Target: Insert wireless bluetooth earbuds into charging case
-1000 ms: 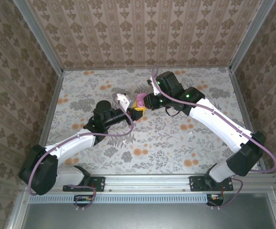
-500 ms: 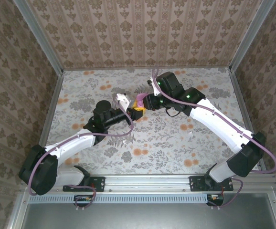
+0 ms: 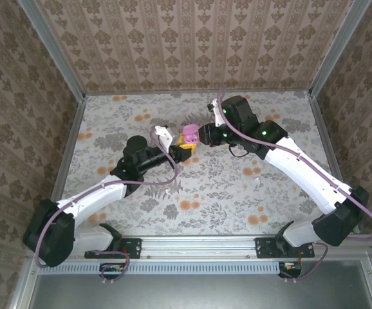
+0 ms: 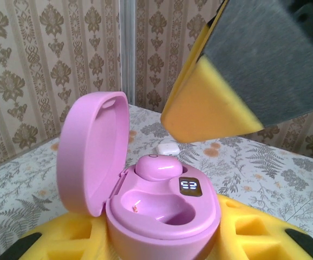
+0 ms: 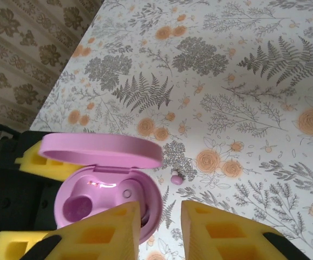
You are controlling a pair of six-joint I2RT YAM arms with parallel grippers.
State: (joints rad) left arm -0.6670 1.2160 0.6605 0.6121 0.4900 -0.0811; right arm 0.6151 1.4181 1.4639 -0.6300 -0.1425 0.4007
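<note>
On the table, well below the open charging case, the loose earbud lies ahead of my right gripper, roughly in line with the gap between its fingers. Those fingers stand a little apart with nothing between them. My left gripper is clamped on the case, whose lid is tipped back. The seated earbud fills one socket, and the empty socket beside it is bare. My right arm is free and nearer, so I judge the pick is its job: forward and down onto the nub, then a long carry up to the case. The nub is too small for me to tell its long axis.
</note>
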